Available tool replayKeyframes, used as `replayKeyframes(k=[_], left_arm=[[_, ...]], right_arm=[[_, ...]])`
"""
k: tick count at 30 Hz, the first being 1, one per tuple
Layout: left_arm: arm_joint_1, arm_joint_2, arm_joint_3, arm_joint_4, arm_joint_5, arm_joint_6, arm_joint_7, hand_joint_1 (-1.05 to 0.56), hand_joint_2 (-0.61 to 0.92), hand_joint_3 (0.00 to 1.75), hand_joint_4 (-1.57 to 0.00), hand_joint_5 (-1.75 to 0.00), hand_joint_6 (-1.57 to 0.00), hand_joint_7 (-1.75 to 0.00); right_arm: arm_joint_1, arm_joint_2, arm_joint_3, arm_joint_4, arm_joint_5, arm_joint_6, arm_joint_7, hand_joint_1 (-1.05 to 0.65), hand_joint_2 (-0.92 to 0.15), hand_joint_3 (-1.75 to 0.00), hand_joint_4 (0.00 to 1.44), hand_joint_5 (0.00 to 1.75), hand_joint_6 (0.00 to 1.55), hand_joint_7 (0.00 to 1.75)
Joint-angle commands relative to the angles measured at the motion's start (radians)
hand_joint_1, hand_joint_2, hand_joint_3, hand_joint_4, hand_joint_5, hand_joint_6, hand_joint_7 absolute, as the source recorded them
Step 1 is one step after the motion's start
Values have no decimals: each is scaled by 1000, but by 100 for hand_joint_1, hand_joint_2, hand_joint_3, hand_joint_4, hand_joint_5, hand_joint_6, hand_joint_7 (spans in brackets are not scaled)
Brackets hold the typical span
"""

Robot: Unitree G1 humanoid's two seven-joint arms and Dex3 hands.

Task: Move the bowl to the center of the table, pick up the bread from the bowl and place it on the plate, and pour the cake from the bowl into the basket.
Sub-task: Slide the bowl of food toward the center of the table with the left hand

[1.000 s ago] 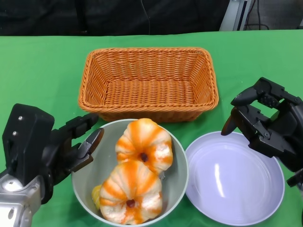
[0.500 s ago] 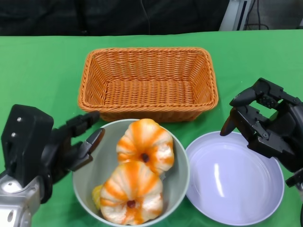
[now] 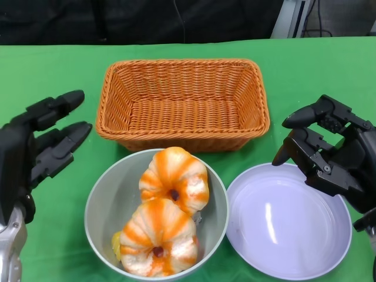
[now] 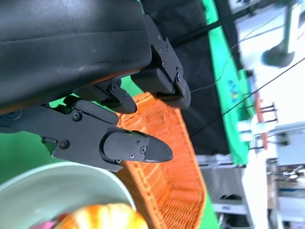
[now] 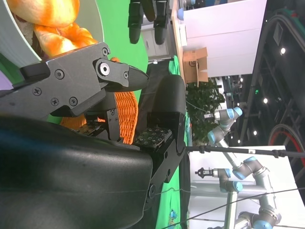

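Note:
A grey bowl (image 3: 106, 194) sits at the table's near middle, holding two orange-striped round breads (image 3: 174, 179) and a small yellow cake (image 3: 118, 242) tucked under them. To its right lies an empty pale lilac plate (image 3: 289, 220). Behind both stands an empty orange wicker basket (image 3: 183, 101). My left hand (image 3: 35, 153) hovers left of the bowl, fingers spread, holding nothing and clear of the rim. My right hand (image 3: 329, 155) hangs over the plate's far right edge, fingers apart and empty. The bowl's rim (image 4: 62, 183) and the basket (image 4: 162, 157) show in the left wrist view.
A green cloth (image 3: 53, 76) covers the table. Black backdrop runs along the far edge. The right wrist view shows the bread in the bowl (image 5: 43, 19), the basket (image 5: 125, 107), and robot arms in the room beyond.
My left hand has pulled away from the bowl's left rim to the left and up, fingers still spread. The bowl shifted slightly left. The right hand barely moved.

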Motion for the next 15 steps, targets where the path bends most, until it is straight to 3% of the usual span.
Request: replayKeyframes(k=[1, 3, 7, 15], left_arm=[[-24, -14, 36, 92, -31, -143, -15, -35, 92, 16, -84, -12, -82, -9], [-51, -38, 63, 229, -80, -326, -68, -23, 92, 12, -104, -21, -102, -14], [-96, -53, 79, 437, -129, -522, -160, -21, 92, 10, -117, -28, -118, -17], [-136, -68, 75, 649, -152, -722, -277, -24, 92, 7, -116, -36, -122, -14]], right_arm=[[-4, -12, -9, -3, 0, -11, 0, -16, -74, -65, 56, 145, 56, 106], [-2, -22, -5, -3, -11, -22, 11, -16, -76, -61, 54, 143, 53, 104], [0, -45, 10, 10, -67, -95, 43, -17, -85, -34, 54, 133, 51, 98], [-3, -80, 30, 38, -160, -212, 66, -23, -92, -9, 53, 122, 55, 83]])
